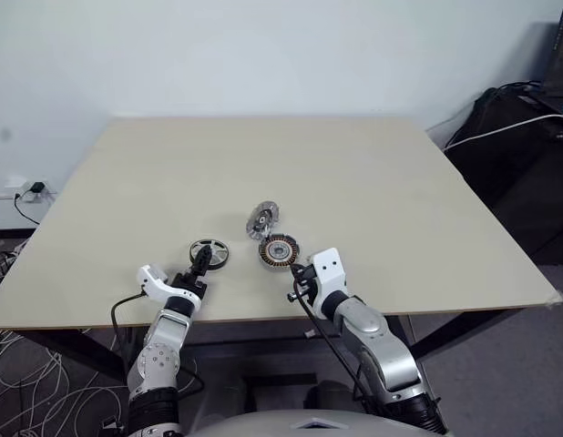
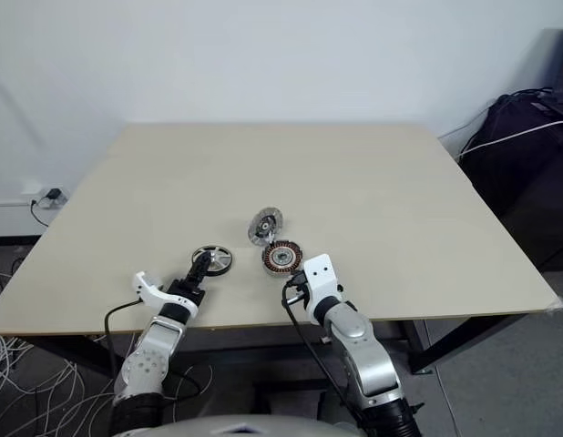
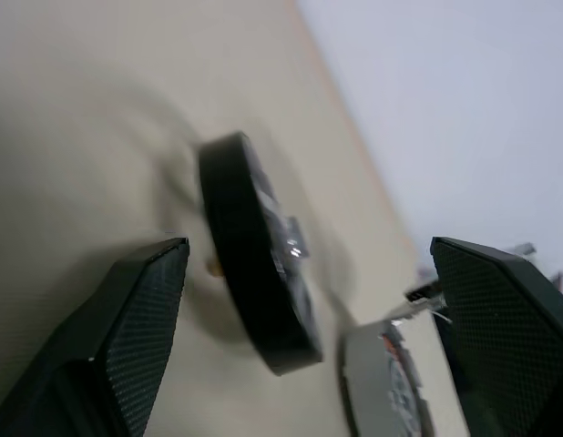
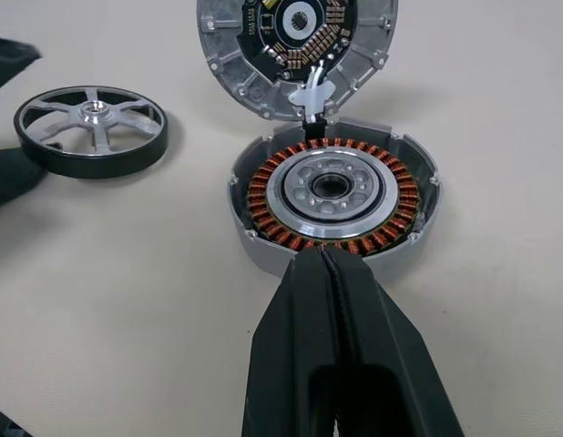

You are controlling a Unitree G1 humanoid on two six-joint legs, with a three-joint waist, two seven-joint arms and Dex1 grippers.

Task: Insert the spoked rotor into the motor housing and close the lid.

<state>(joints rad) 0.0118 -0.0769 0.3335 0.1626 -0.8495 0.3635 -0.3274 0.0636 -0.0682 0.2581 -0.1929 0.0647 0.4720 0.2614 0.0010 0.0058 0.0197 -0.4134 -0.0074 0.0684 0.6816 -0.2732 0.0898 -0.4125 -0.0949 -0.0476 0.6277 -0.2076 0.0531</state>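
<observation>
The spoked rotor, black-rimmed with pale spokes, lies flat on the table near the front edge. My left gripper is open at its near side. In the left wrist view the rotor sits between and just beyond the two fingers, ungripped. To the rotor's right is the motor housing, its copper windings facing up. The silver lid stands tilted at the housing's far rim, joined to it by a short wire. My right gripper is shut, its tip against the housing's near rim, with nothing held.
The beige table stretches wide behind the parts. Its front edge runs just under both wrists. Dark bags and cables crowd the floor at the right. A wall socket with loose cables is at the left.
</observation>
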